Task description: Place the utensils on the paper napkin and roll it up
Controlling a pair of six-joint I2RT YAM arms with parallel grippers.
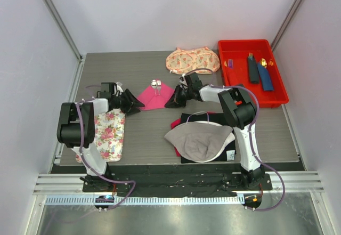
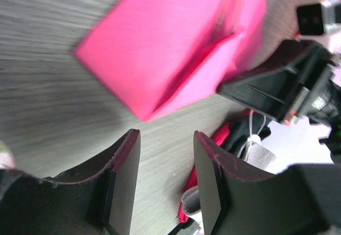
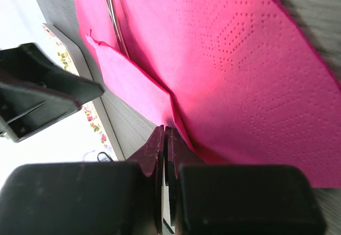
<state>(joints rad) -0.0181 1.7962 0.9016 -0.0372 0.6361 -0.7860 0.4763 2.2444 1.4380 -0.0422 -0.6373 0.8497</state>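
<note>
At the near side of the table [image 1: 146,139], a floral mat [image 1: 109,134] is seen on the left and a grey fabric piece [image 1: 197,139] is laid over dark cloth on the right. Further in, at the centre, the pink napkin [image 1: 151,98] is spread on the tabletop with its near corner folded up, flanked by both arms. The left gripper [image 2: 165,139] is held just to the napkin's left with its jaws parted and nothing between them. The right gripper [image 3: 165,131] is closed on the napkin's right edge, where a flap of paper is raised and folded inward. The utensils [image 1: 156,84] are laid side by side on the napkin's far part, their ends reaching past its far corner. Beyond, a patterned cloth [image 1: 192,60] lies at the far edge, and a red tray [image 1: 250,42] holding rolled dark napkins is set at the far right.
</note>
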